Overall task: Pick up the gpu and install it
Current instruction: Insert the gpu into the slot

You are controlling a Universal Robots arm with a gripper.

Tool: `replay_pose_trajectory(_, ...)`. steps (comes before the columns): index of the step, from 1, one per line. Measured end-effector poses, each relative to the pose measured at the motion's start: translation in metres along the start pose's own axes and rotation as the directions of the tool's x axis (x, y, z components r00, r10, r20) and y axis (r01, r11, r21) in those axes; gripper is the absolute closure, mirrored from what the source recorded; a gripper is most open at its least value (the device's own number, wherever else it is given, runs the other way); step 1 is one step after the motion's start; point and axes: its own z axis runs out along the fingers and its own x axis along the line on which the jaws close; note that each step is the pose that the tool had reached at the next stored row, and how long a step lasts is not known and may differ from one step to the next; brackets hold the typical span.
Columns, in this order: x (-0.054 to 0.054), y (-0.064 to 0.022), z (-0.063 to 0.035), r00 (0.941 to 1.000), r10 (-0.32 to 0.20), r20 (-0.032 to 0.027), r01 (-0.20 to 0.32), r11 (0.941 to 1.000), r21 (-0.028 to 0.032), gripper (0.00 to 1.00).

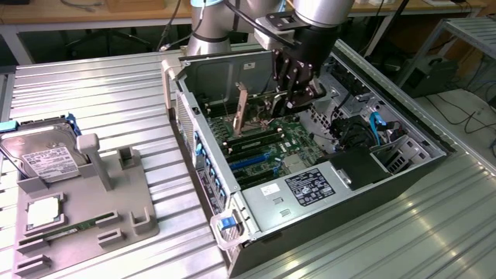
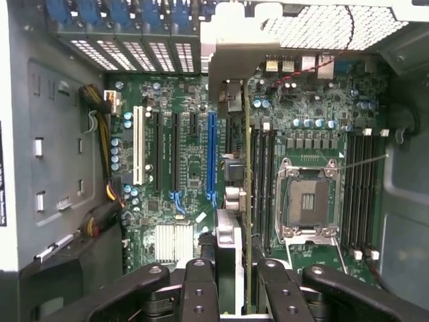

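An open computer case (image 1: 349, 192) lies on its side on a ribbed metal surface (image 1: 101, 87) with its motherboard (image 2: 181, 168) facing up. Near it, toward the exterior view's left, a grey holder (image 1: 116, 197) carries a hard drive (image 1: 46, 160). A robot arm (image 1: 317, 11) reaches down into the case, and its black end effector (image 1: 301, 87) is clamped on the gpu (image 1: 241, 107), which stands on edge over the motherboard's slots; whether the card touches them cannot be told.

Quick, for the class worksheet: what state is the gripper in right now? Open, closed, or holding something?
Gripper: closed on the gpu, holding it edge-on inside the computer case.
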Motion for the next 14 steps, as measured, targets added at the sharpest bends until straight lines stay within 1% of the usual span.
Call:
replay_pose_trajectory(3, 0.000, 0.0005, 0.0029, 0.9992, 0.040, 0.0000, -0.040, 0.9992, 0.0010, 0.72)
replay_pose_trajectory(9, 0.000, 0.0077, 0.0082, 0.9992, 0.041, 0.0000, -0.041, 0.9992, 0.0011, 0.72)
replay_pose_trajectory(11, 0.000, 0.0089, 0.0102, 0.9992, 0.041, 0.0020, -0.041, 0.9992, 0.0011, 0.72)
replay_pose_trajectory(12, 0.000, 0.0099, 0.0115, 0.9992, 0.041, 0.0020, -0.041, 0.9992, 0.0010, 0.72)
replay_pose_trajectory(13, 0.000, 0.0146, 0.0149, 0.9992, 0.040, 0.0021, -0.040, 0.9992, 0.0010, 0.72)
replay_pose_trajectory(14, 0.000, 0.0161, 0.0167, 0.9992, 0.040, 0.0022, -0.040, 0.9992, 0.0010, 0.72)
